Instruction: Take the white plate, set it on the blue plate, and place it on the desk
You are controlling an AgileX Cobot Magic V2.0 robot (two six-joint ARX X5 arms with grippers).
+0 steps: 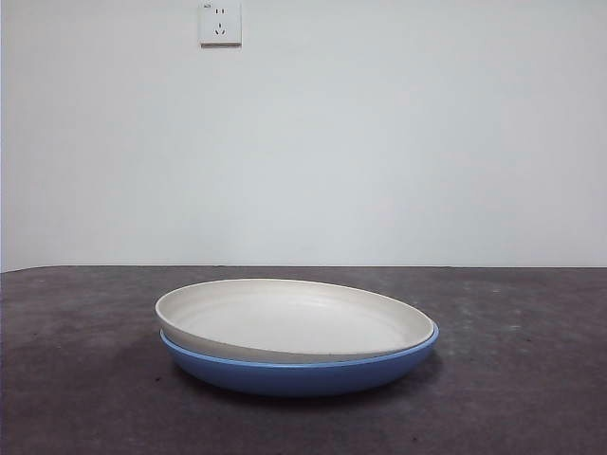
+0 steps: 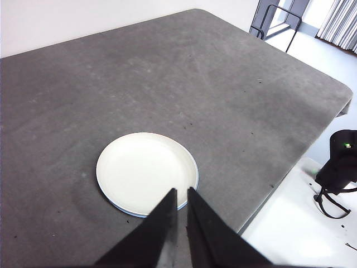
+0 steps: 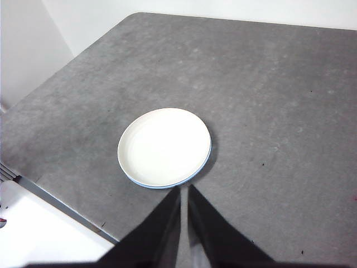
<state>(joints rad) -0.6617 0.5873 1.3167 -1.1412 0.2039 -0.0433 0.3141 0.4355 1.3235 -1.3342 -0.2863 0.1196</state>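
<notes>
Plates sit stacked mid-desk: the white plate [image 1: 294, 320] is nested in the blue plate [image 1: 303, 372], tilted a touch, its left rim riding higher. Both arms hang high above the desk [image 1: 76, 379], well apart from the stack. The left gripper [image 2: 179, 192] has its 2 jaws nearly together, a thin slit between them; the right gripper [image 3: 184, 190] looks the same, and neither holds anything. My read: the white plate is stiff, light, smooth, probably breakable and slippery, so pinch that raised left rim. The front view shows the tilt and the blue bowl's depth; the wrist views reduce the blue plate to a thin edge but show the bare desk around it.
</notes>
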